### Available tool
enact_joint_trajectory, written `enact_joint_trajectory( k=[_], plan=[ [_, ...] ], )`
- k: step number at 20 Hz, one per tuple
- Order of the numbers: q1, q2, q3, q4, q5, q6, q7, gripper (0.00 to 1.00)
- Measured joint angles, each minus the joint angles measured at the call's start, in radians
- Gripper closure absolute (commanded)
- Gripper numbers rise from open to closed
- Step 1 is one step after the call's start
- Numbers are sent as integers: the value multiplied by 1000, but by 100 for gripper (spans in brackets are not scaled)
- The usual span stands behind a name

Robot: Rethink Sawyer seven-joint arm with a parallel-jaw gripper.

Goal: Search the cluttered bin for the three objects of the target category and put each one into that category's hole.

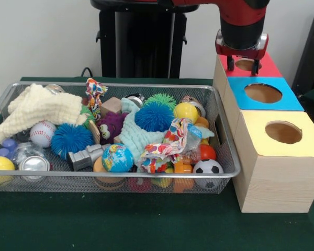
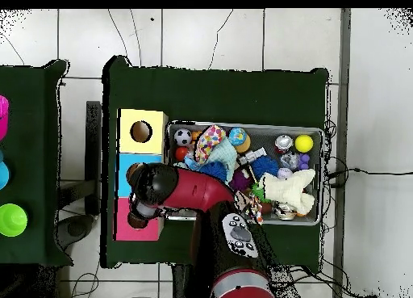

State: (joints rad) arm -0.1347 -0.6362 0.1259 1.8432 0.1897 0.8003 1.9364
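Gripper [image 1: 243, 66] hangs right over red box hole [image 1: 245, 65], fingers apart, nothing held. Wire bin [image 1: 226, 157] beside the boxes, full of toys.

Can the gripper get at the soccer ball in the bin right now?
Probably yes: the soccer ball lies uncovered in the bin's corner nearest the boxes, and the gripper hangs over the red box.

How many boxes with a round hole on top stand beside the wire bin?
3, in a row: the yellow box at the front, the blue box behind it, and the red box at the back, under the gripper.
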Motion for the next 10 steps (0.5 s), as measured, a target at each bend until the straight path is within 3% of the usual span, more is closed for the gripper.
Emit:
enact_joint_trajectory(
  k=[4, 10],
  plan=[
    [24, -22, -6, 5, -52, -29, 0, 0],
    [5, -88, 34, 101, -116, -184, 0, 0]
  ],
)
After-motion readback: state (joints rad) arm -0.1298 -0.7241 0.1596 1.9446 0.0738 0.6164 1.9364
